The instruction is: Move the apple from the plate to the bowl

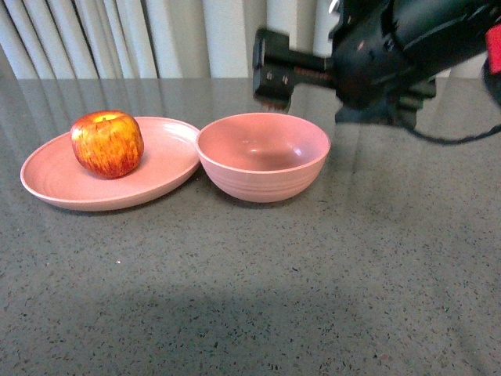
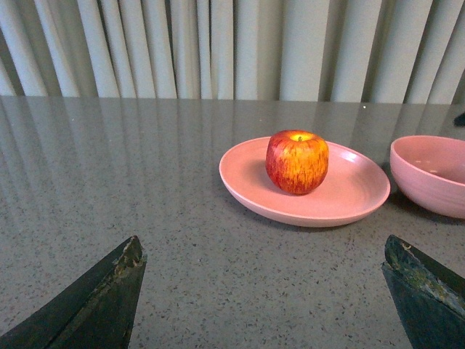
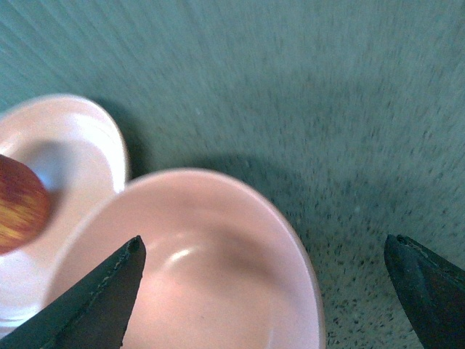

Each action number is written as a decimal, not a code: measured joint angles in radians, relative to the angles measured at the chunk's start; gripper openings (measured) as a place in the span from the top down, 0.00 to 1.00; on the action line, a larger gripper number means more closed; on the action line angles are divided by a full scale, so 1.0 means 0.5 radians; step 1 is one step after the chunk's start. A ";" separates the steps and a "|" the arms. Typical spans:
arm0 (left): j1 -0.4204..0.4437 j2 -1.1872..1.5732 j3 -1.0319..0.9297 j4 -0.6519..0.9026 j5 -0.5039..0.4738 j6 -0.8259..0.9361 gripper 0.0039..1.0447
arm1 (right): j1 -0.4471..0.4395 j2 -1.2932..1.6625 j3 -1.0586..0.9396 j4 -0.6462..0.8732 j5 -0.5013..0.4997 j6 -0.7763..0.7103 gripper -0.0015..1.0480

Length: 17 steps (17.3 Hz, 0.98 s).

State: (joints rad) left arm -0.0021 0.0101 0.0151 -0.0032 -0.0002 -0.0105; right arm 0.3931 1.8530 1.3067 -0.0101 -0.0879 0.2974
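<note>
The red, yellow-streaked apple (image 1: 107,143) sits upright on the shallow pink plate (image 1: 55,176) at the left of the table. Touching the plate's right rim stands the deep pink bowl (image 1: 264,157), with nothing in it. My right gripper (image 1: 270,92) hangs in the air just behind and above the bowl, apart from it. In the right wrist view this gripper (image 3: 264,243) is open over the bowl (image 3: 240,240), with the apple (image 3: 18,207) and plate (image 3: 80,138) off to one side. My left gripper (image 2: 263,251) is open and low over the table, some way short of the apple (image 2: 297,161), plate (image 2: 349,193) and bowl (image 2: 432,174).
The grey speckled tabletop (image 1: 313,282) stretches in front of the dishes. Pale curtains (image 1: 117,35) hang behind the table's far edge. The black right arm (image 1: 407,47) with a cable reaches in from the upper right.
</note>
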 joint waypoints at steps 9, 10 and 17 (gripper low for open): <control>0.000 0.000 0.000 -0.001 0.000 0.001 0.06 | -0.419 -2.081 -1.528 0.448 0.059 -0.336 0.06; 0.000 0.000 0.000 -0.001 0.000 0.001 0.06 | -0.462 -2.245 -1.630 0.393 0.043 -0.335 0.06; 0.000 0.000 0.000 0.001 -0.001 0.001 0.06 | -0.790 -3.081 -2.194 0.218 0.173 -0.546 0.55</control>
State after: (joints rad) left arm -0.0021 0.0101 0.0151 -0.0029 -0.0006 -0.0101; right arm -0.0017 0.3126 0.2096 0.0990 -0.0013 0.0242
